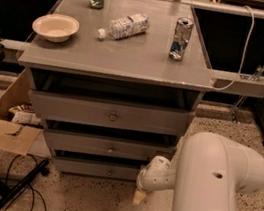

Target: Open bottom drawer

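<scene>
camera view: the only view, looking down at the grey drawer cabinet from the front
bottom drawer (85, 167): lowest and slimmest of three grey fronts, just above the speckled floor, under the middle drawer (84, 143); looks shut, not yet pulled out
knob (109, 172): small, round, centre of the bottom front
drawer long axis: horizontal, running side to side across the view
gripper (140, 196): low by the floor, just off the right end of the bottom drawer front, tip pointing down, apart from the knob
gripper state: cannot tell whether spread or pressed together
key relation: knob lies to the view's left of the gripper and slightly higher, so my read is the next move goes sideways along the front and up a little before any pull
nearer arm: only one arm
arm (219, 189): thick white link fills the lower right, bent over at the top, narrowing to a wrist (156, 173) that reaches left toward the cabinet
tabletop (145, 59): carries a bowl (55, 26), a plastic bottle (123, 25) and two cans, well above the work
</scene>
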Robot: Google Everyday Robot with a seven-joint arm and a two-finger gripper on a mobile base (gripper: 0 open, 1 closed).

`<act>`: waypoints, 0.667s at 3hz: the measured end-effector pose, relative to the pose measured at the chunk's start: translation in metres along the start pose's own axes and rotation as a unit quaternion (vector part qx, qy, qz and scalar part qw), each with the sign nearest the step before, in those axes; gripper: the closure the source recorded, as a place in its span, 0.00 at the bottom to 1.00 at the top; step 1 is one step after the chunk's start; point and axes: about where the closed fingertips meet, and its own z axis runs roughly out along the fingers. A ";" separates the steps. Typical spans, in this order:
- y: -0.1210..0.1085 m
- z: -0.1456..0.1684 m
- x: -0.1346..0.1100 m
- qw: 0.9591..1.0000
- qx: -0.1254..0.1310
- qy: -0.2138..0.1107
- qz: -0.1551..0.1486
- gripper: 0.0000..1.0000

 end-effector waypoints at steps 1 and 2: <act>-0.010 0.047 0.002 1.000 0.002 0.001 -0.005 0.00; -0.020 0.078 -0.006 1.000 0.003 -0.003 -0.008 0.00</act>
